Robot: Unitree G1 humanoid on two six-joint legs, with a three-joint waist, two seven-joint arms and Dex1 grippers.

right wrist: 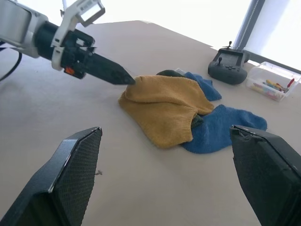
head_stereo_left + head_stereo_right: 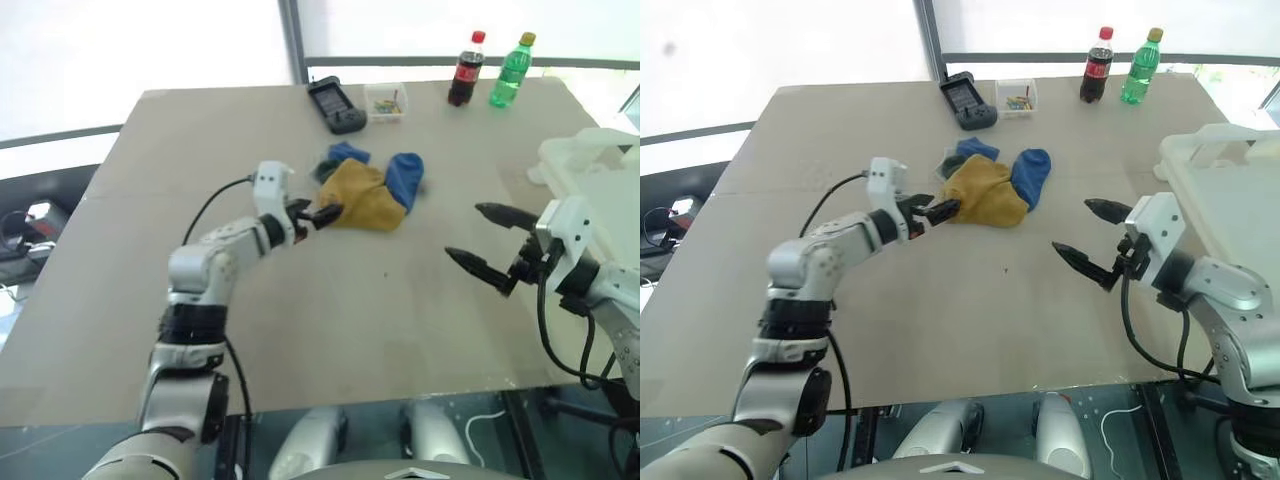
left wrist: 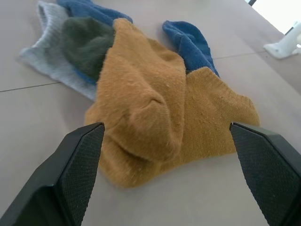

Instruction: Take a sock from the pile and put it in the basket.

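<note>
Both jaws spread wide, nothing gripped.

Head view: left gripper (image 2: 318, 212) tips at left edge of pile (image 2: 372, 187), mid-table; right gripper (image 2: 487, 243) hovers well right of it. Basket (image 2: 600, 185) at right table edge. Remote (image 2: 336, 104), small clear box (image 2: 385, 102), two bottles (image 2: 466, 68) at far edge.

Left wrist: mustard sock (image 3: 160, 125) between fingers (image 3: 75, 174).

Right wrist: pile ahead, left gripper at it.

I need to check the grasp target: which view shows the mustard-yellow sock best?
The left wrist view: the mustard-yellow sock lies close up between the open left hand's fingers, folds visible. The right wrist view shows it whole but farther off; both eye views show it small, beside the blue socks.
</note>
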